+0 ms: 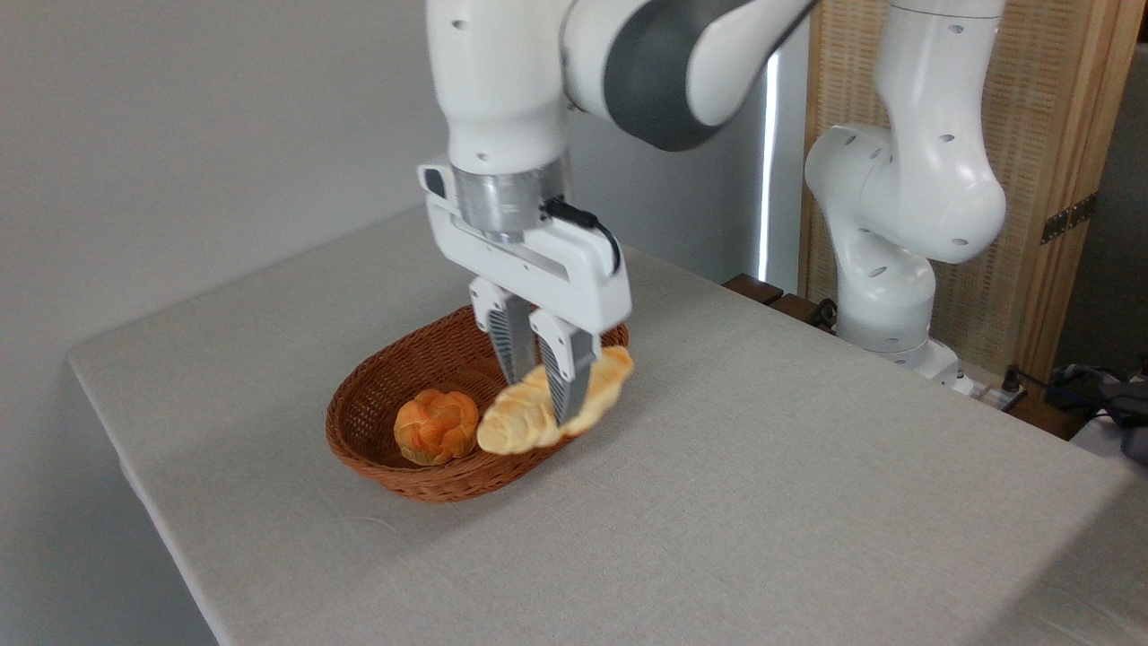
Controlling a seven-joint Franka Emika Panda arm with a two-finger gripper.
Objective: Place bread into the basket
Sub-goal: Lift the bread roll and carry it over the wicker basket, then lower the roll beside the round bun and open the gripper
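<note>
A small round orange knotted bun (437,427) lies at the left, near end of a woven container. A tabletop (762,502) under a pale grey cloth carries everything, its surface slightly creased. Behind it stands a plain grey wall (206,126). At the right rear a wooden-framed cane screen (1049,170) stands, with dark cables (1099,386) near its foot.

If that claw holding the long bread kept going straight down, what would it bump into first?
Most likely the basket: the gripper points down over its right half, holding the bread, which would probably touch the near right rim first. Depth is uncertain from one view.
</note>
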